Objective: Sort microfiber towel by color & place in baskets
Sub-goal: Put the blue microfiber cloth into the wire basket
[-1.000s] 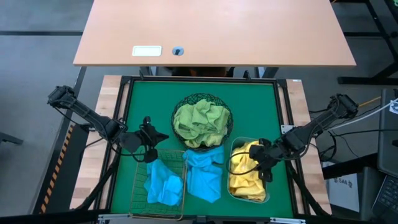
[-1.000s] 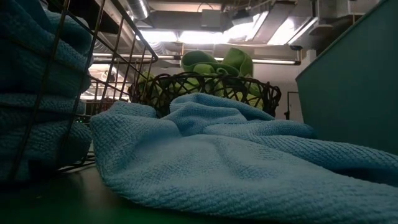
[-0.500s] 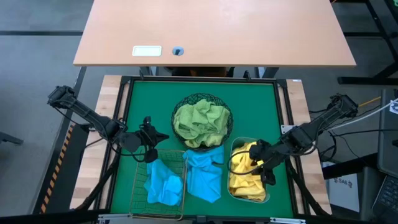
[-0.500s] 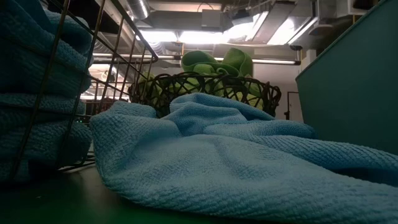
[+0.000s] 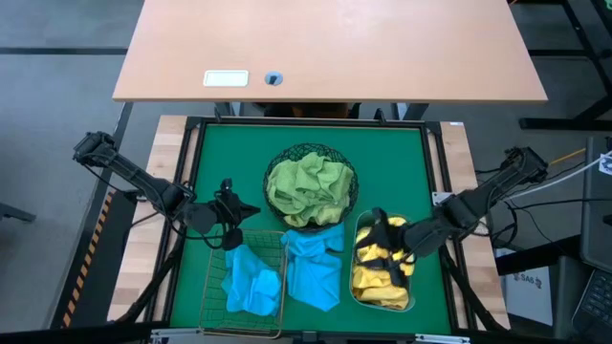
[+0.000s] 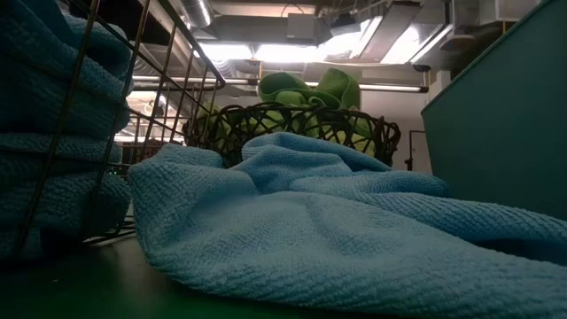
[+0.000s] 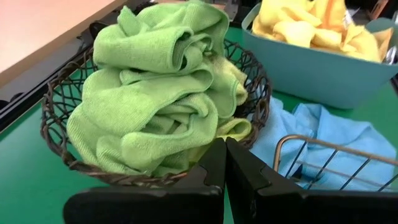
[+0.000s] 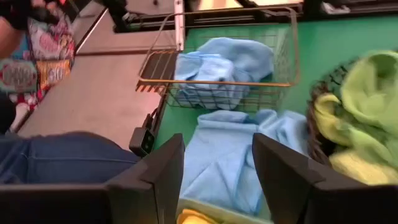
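Observation:
A sky blue towel (image 5: 316, 266) (image 6: 310, 230) lies flat on the green mat between the copper wire basket (image 5: 212, 287) and the bluish plastic tub (image 5: 356, 287). More blue towel (image 5: 251, 284) sits in the copper basket. Green towels (image 5: 311, 188) (image 7: 161, 93) are heaped in the round black mesh bowl (image 5: 277, 162). Yellow towels (image 5: 378, 277) fill the tub. My right gripper (image 5: 381, 247) (image 8: 217, 155) is open above the tub's yellow pile, pointing toward the blue towel. My left gripper (image 5: 232, 212) (image 7: 224, 158) is shut over the mat, left of the bowl.
A wooden desk (image 5: 325, 48) stands past the table's far edge. A person's leg in jeans (image 8: 62, 165) shows beyond the table's near edge. Bare mat (image 5: 229, 153) lies open at the far left and far right (image 5: 397, 162).
My right gripper has moved toward the table's left, from the tub's right rim to above the middle of the yellow pile. The towels and my left arm have stayed where they were.

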### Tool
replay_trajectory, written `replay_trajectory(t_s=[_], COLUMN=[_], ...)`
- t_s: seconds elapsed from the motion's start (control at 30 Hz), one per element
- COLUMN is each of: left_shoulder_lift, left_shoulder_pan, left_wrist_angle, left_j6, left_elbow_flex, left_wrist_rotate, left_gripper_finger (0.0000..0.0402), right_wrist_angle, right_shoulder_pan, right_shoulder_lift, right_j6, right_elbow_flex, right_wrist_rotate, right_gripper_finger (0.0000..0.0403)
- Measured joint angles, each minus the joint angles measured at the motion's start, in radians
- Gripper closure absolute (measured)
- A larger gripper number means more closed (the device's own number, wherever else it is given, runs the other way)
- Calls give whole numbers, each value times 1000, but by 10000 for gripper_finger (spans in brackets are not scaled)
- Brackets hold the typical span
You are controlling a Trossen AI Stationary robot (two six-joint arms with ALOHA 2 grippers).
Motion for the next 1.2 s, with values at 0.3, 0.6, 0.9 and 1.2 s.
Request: replay_trajectory(t_s=[0.3, 0.6, 0.9, 1.2], left_shoulder_lift=[0, 0, 0, 0], left_shoulder_pan=[0, 0, 0, 0], left_wrist_angle=[28, 36, 35, 37], left_j6=[0, 0, 1, 1], left_elbow_flex=[0, 0, 0, 0], left_wrist_rotate=[0, 0, 0, 0], left_gripper_finger=[401, 401, 401, 401], right_wrist_angle=[63, 66, 96, 314], right_shoulder_pan=[0, -44, -116, -118], right_shoulder_lift=[117, 186, 196, 308], right_j6=[-93, -93, -27, -16], right_elbow_flex=[-1, -1, -1, -1], right_wrist_rotate=[-28, -103, -114, -142], right_gripper_finger=[212, 212, 212, 212])
